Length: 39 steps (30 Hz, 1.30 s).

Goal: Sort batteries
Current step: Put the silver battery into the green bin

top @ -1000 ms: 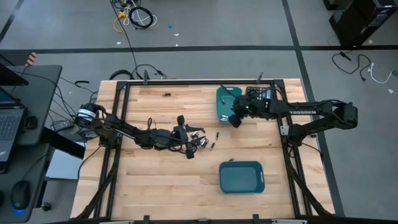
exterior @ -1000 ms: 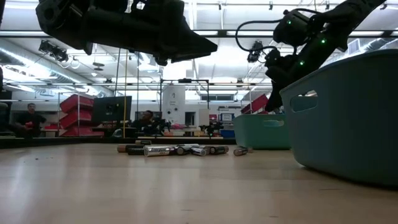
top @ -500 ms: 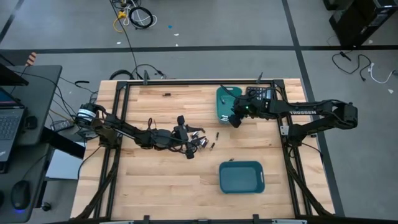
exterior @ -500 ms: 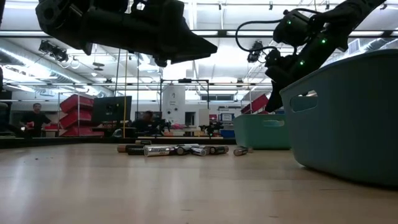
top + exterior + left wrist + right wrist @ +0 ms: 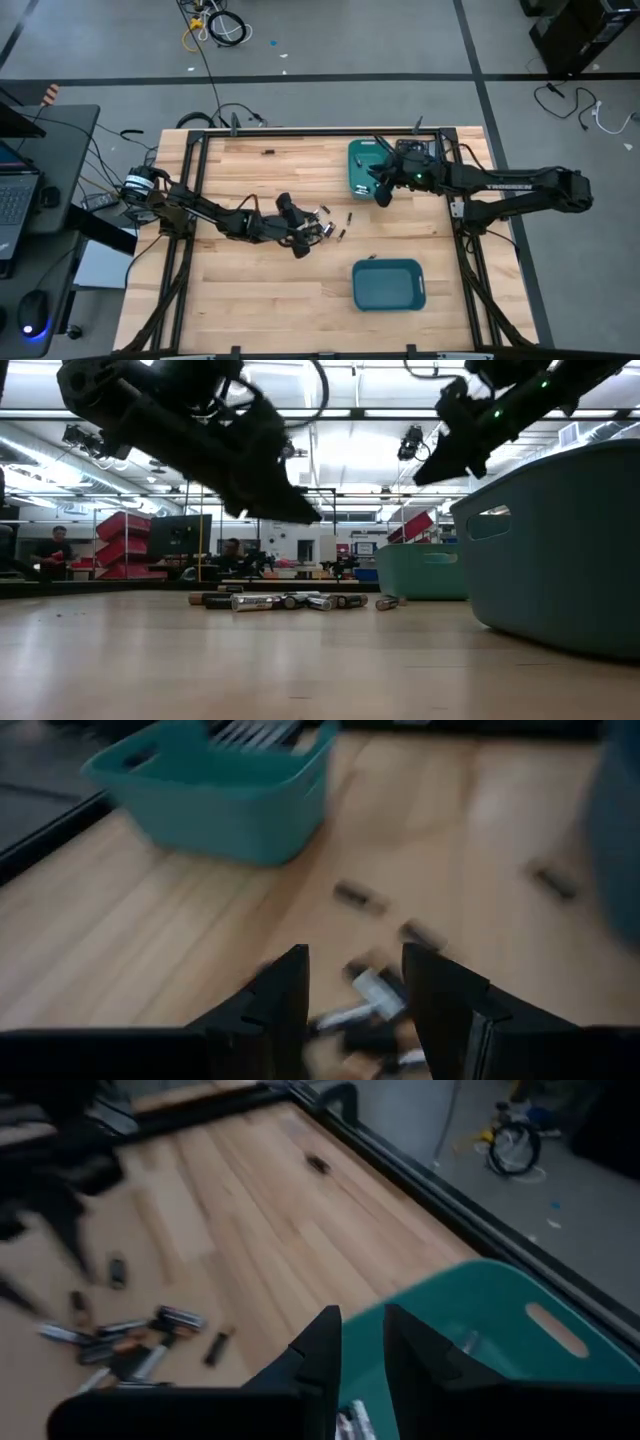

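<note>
Left black two-finger gripper [image 5: 355, 985]: partly open, empty, hanging just over the heap of tiny silver and dark round batteries [image 5: 322, 226] mid-table. Right gripper [image 5: 362, 1342]: slightly parted, empty, above the far teal plastic bin [image 5: 358, 166]. Probably hard, light, smooth, quick to roll; best pinched across the middle.

a wooden table [image 5: 250, 300] carries a loose cluster of batteries [image 5: 322, 226] near its middle, and two teal bins [image 5: 389, 284] stand apart.
</note>
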Each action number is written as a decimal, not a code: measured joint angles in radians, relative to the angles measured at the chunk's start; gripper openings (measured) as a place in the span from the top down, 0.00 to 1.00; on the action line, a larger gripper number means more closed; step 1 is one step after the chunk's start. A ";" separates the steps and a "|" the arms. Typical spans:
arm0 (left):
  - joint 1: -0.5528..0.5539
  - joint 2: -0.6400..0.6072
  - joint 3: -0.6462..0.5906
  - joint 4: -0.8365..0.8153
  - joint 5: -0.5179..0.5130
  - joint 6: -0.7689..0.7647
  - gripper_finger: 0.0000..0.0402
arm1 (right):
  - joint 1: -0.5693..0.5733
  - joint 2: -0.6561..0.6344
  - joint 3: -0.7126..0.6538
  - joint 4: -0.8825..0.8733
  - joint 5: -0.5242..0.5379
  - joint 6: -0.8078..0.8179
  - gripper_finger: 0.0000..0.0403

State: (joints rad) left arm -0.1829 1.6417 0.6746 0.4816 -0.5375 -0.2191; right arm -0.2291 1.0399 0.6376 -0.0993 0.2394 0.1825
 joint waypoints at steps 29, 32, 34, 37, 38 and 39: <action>0.093 0.123 0.000 -0.039 -0.053 -0.020 0.59 | 0.170 -0.011 0.000 0.001 0.108 0.032 0.84; 0.092 0.149 0.000 -0.016 -0.048 -0.003 0.59 | 0.169 -0.011 0.000 0.001 0.108 0.032 0.84; 0.092 0.167 0.000 -0.010 -0.038 -0.001 0.59 | 0.169 -0.011 0.000 0.001 0.108 0.032 0.84; 0.093 0.184 0.000 0.000 -0.017 -0.002 0.59 | 0.169 -0.011 0.000 0.001 0.108 0.032 0.84; 0.093 0.187 0.000 -0.005 -0.016 -0.002 0.59 | 0.169 -0.011 0.000 0.001 0.108 0.032 0.84; 0.094 0.192 0.000 -0.002 -0.014 -0.002 0.59 | 0.169 -0.011 0.000 0.001 0.108 0.032 0.84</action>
State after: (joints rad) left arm -0.0891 1.8340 0.6746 0.4794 -0.5518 -0.2211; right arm -0.0597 1.0286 0.6376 -0.0986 0.3474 0.2142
